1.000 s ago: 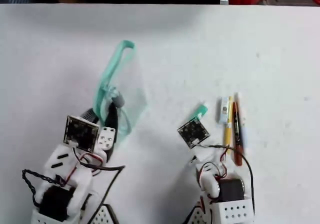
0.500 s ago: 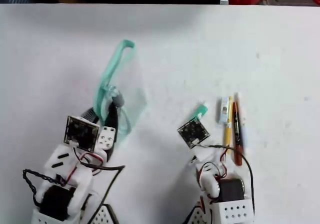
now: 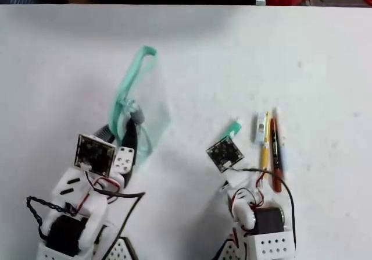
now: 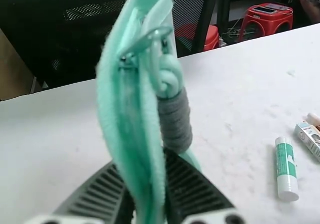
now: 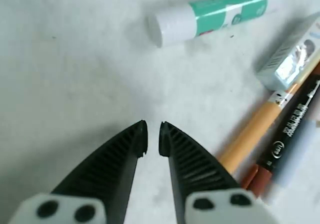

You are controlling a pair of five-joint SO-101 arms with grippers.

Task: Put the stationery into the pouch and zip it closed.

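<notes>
The left jaws are clamped on the pouch, gripping its teal zip edge so that this edge stands up off the counter. Held that way, the pouch probably stays put and offers its mouth for loading. I cannot tell whether the zip is open. The pull, a teal loop with a grey wrap, hangs against the edge just above the jaws.

All the stationery lies on the counter to the right of the pouch, well apart from it. The glue stick is the piece nearest the pouch. Beyond it lie a small box, a yellow pen, a dark red pen and a pale pen, packed side by side.

The right jaws hang over bare counter on the near side of the glue stick, almost closed with only a slit between them, holding nothing. They point toward the glue stick, likely the first pick, and would need to widen before taking it. Nothing is in the pouch yet.
</notes>
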